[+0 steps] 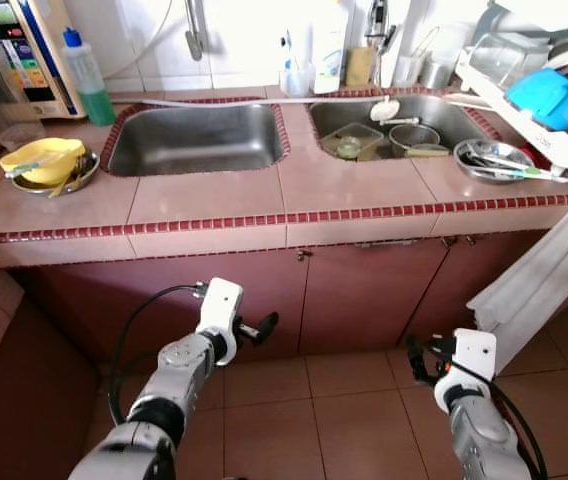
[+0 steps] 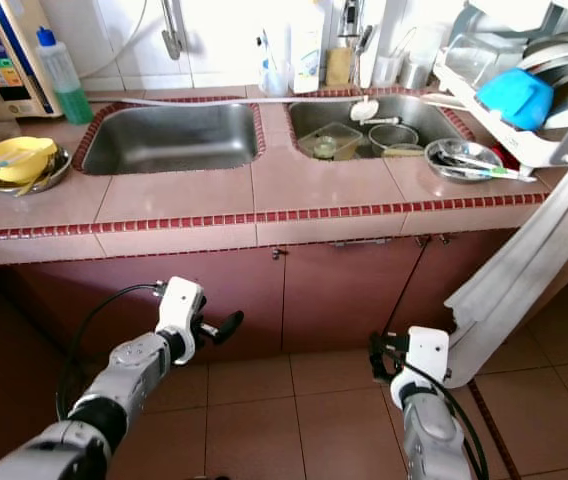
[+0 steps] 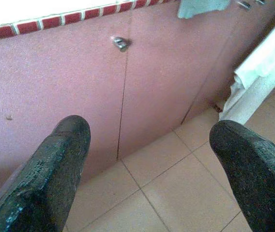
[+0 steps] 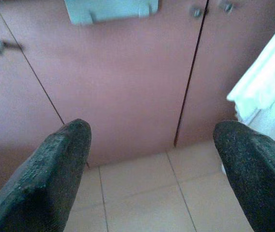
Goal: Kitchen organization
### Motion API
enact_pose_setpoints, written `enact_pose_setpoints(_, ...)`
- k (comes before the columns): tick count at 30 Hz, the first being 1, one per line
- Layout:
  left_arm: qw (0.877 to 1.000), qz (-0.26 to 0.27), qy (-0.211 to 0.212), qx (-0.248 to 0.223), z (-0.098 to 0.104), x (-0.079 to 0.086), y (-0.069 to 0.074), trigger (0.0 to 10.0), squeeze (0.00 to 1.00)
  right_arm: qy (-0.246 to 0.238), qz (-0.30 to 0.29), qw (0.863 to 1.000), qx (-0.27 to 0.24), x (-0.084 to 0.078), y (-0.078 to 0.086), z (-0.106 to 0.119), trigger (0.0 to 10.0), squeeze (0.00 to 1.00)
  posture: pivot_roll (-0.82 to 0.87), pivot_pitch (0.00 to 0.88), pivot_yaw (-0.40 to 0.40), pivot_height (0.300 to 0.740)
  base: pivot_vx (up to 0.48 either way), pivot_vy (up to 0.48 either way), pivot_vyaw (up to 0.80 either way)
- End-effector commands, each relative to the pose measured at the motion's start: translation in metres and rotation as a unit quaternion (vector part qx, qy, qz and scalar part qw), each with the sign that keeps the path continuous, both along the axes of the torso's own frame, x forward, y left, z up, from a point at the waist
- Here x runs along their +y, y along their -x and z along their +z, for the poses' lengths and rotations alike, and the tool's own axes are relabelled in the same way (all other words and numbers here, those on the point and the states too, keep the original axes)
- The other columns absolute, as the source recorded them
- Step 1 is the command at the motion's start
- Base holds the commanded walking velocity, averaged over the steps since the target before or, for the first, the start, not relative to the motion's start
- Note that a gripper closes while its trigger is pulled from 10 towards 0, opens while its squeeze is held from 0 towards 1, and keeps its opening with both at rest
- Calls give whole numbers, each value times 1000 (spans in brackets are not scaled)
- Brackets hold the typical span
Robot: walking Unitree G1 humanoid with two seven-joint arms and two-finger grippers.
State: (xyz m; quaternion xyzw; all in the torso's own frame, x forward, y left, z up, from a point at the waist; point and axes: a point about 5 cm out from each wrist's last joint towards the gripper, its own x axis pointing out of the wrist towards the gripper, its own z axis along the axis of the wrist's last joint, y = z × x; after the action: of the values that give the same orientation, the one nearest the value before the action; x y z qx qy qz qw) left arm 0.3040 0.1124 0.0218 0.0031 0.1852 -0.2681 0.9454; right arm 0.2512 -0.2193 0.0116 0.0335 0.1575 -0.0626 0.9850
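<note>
A pink tiled counter [image 1: 204,200] holds two steel sinks. The left sink [image 1: 194,140] has nothing in it; the right sink [image 1: 394,125] holds a clear container, a pot and a ladle. A yellow bowl [image 1: 42,160] sits on a steel plate at the counter's left. A steel plate with cutlery [image 1: 492,160] lies at the right. My left gripper [image 1: 260,328] hangs low before the cabinet doors [image 3: 128,72], open and holding nothing. My right gripper [image 1: 419,358] is also low and open, facing the cabinet doors [image 4: 128,72].
A green soap bottle [image 1: 86,78] and a water dispenser [image 1: 19,50] stand at the back left. A dish rack [image 1: 544,90] with a blue bowl sits at the right. A white cloth curtain hangs by the right cabinet. The floor [image 1: 344,400] is tiled.
</note>
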Motion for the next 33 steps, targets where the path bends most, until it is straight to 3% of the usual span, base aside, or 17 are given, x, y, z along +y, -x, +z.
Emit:
enact_pose_setpoints(1, 999, -1, 24, -23, 11, -1, -6, 10000, 0, -9, 2, 1000, -26, 7, -9, 13, 10000, 0, 40, 0, 13, 740, 0, 0, 0)
enact_pose_setpoints(5, 998, 24, 55, -29, 21, -3, -14, 10000, 0, -18, 5, 999, -43, 17, -20, 25, 10000, 0, 46, 0, 13, 740, 0, 0, 0)
enact_pose_setpoints(10, 998, 32, 41, -41, 23, -2, -13, 10000, 0, -22, 12, 999, -48, 24, -24, 32, 10000, 0, 50, 0, 17, 740, 0, 0, 0)
enact_pose_setpoints(16, 996, 31, 37, -76, 35, -7, -11, 10000, 0, -25, 7, 998, -56, 31, -23, 44, 10000, 0, 50, 0, 23, 740, 0, 0, 0)
enact_pose_setpoints(20, 994, 39, 61, -80, 43, -13, -15, 10000, 0, -24, 7, 998, -59, 36, -24, 47, 10000, 0, 53, 0, 27, 740, 0, 0, 0)
enact_pose_setpoints(29, 994, 41, 56, -86, 51, -15, -14, 10000, 0, -41, -1, 997, -69, 42, -24, 54, 10000, 0, 57, 0, 37, 740, 0, 0, 0)
enact_pose_setpoints(33, 990, 46, 52, -125, 64, -16, -17, 10000, 0, -27, 19, 996, -78, 51, -25, 62, 10000, 0, 66, 0, 29, 740, 0, 0, 0)
